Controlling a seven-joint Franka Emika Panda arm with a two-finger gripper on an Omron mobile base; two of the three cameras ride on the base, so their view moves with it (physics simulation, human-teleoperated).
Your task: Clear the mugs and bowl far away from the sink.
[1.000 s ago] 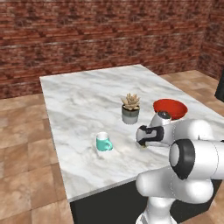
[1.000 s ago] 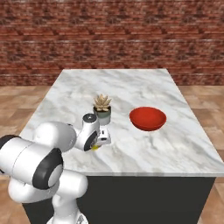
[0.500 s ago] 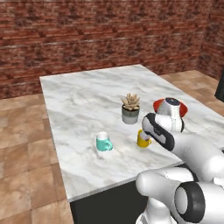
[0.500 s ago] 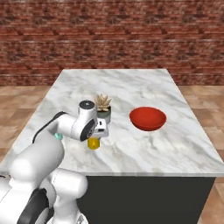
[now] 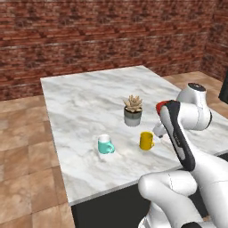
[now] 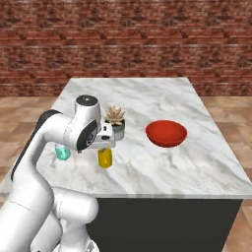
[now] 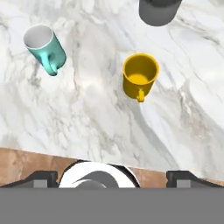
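yellow mug (image 7: 140, 75) — upright on the marble counter (image 5: 84, 107), free of the gripper (image 7: 112, 178), whose fingers stood wide apart above. teal mug (image 7: 45, 47) near it; red bowl (image 6: 166, 133) well apart — same counter.

Even, bright, rendered light with no visible lamp. The counter (image 5: 84, 95) shows a soft sheen but no harsh glare. The yellow mug (image 7: 140, 76) casts no clear shadow in the hand view; the teal mug (image 7: 43, 46) shadows little. Edges are soft and slightly pixelated, without bending at the borders.
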